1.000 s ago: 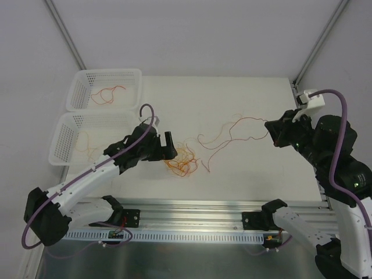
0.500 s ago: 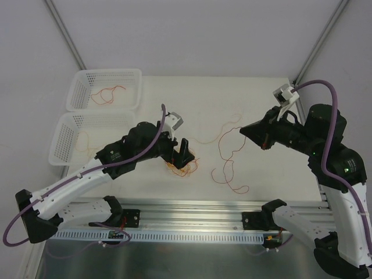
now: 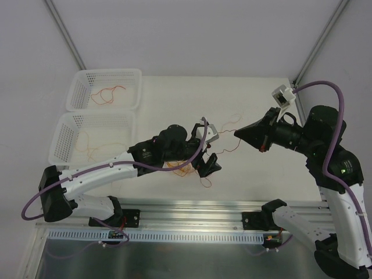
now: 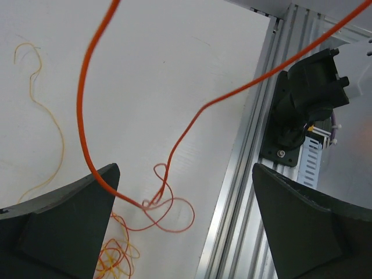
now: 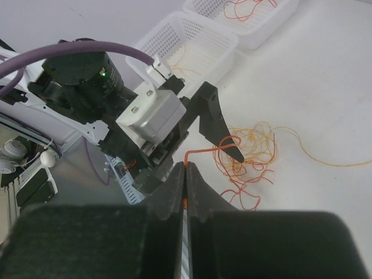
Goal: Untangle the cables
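Observation:
A tangle of orange and yellow cables [image 3: 182, 166] lies on the white table near its front middle. My right gripper [image 3: 236, 133] is shut partway along a red cable [image 5: 200, 151] and holds it above the table. The cable hangs down to a loose loop [image 4: 168, 210] beside the tangle [image 5: 256, 145]. My left gripper [image 3: 209, 164] is open wide just right of the tangle. The red cable [image 4: 174, 152] passes between its fingers [image 4: 64, 221], close to the left one and not clamped. A loose yellow cable [image 4: 53, 129] lies on the table.
Two white baskets stand at the left: the far one [image 3: 132, 74] holds a red cable, the near one [image 3: 60, 139] holds a yellow one. An aluminium rail [image 3: 192, 206] with black brackets [image 4: 305, 99] runs along the table's front edge.
My left arm has swung right, past the tangle, to the red cable's hanging part. My right gripper has shifted slightly left with the red cable, which is now drawn up off the table.

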